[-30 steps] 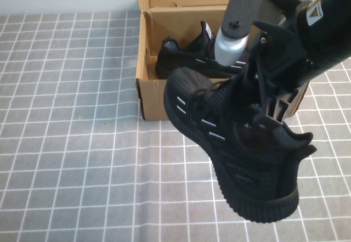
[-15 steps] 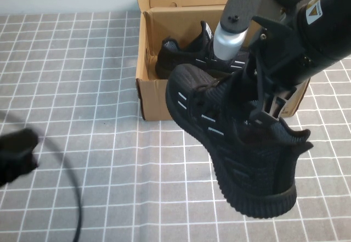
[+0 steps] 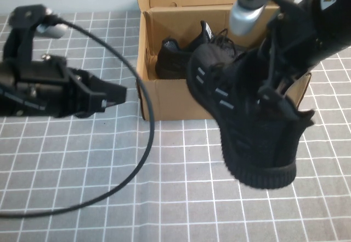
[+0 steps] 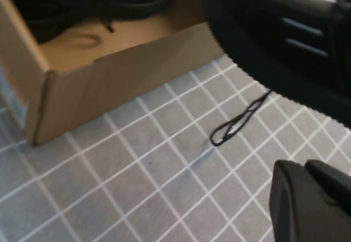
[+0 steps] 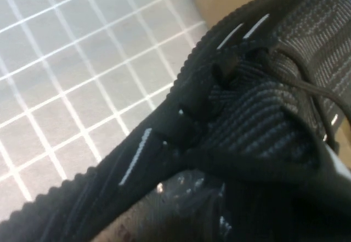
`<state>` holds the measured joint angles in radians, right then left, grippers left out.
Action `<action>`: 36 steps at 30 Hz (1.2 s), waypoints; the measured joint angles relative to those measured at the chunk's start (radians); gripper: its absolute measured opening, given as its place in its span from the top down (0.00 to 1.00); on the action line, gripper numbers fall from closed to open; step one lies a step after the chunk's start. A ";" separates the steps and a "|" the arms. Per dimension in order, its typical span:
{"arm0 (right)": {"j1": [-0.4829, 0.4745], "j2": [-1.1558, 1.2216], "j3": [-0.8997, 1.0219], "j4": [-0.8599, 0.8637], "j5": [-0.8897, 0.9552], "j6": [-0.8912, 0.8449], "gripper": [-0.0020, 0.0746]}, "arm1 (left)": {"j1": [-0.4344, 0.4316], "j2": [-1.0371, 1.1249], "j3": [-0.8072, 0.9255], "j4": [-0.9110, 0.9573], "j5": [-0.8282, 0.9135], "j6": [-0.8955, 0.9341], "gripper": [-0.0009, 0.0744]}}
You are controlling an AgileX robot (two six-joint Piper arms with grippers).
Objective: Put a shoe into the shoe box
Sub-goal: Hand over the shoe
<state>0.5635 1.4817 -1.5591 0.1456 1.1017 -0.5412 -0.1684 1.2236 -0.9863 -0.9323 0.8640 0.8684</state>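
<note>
A black knit sneaker [image 3: 247, 116] is hanging before the brown corrugated cardboard box [image 3: 164, 96]. Its twin sneaker [image 3: 178, 61] is lying inside. The left gripper [image 3: 112, 95] is hovering left of the box.

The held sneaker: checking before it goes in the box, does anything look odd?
The black knit sneaker in the right gripper trails a loose lace loop onto the mat by the brown cardboard box. Left gripper hovers shut nearby.

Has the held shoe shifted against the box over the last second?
Yes. The shoe, shut in the right gripper, has moved right and toward the shoe box; its toe now overlaps the front wall.
</note>
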 joint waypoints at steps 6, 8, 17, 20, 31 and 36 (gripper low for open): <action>-0.085 0.003 0.000 -0.001 -0.027 0.000 0.98 | 0.000 0.104 -0.098 -0.034 0.084 0.065 0.99; -0.117 0.014 0.000 0.014 -0.034 0.000 0.98 | 0.000 0.127 -0.122 -0.034 0.090 0.086 0.99; -0.178 0.118 -0.091 0.140 0.002 -0.156 0.98 | 0.000 0.189 -0.238 -0.034 0.193 0.161 0.99; -0.179 0.147 -0.154 0.200 0.078 -0.281 0.98 | 0.000 0.225 -0.296 -0.034 0.266 0.176 0.99; -0.179 0.178 -0.237 0.332 0.157 -0.736 0.98 | -0.031 0.334 -0.486 -0.047 0.345 0.315 0.99; -0.179 0.178 -0.239 0.350 0.158 -0.874 0.98 | -0.105 0.335 -0.494 -0.019 0.351 0.402 0.88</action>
<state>0.3843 1.6598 -1.7982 0.4960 1.2597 -1.4150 -0.2731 1.5589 -1.4804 -0.9514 1.2154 1.2699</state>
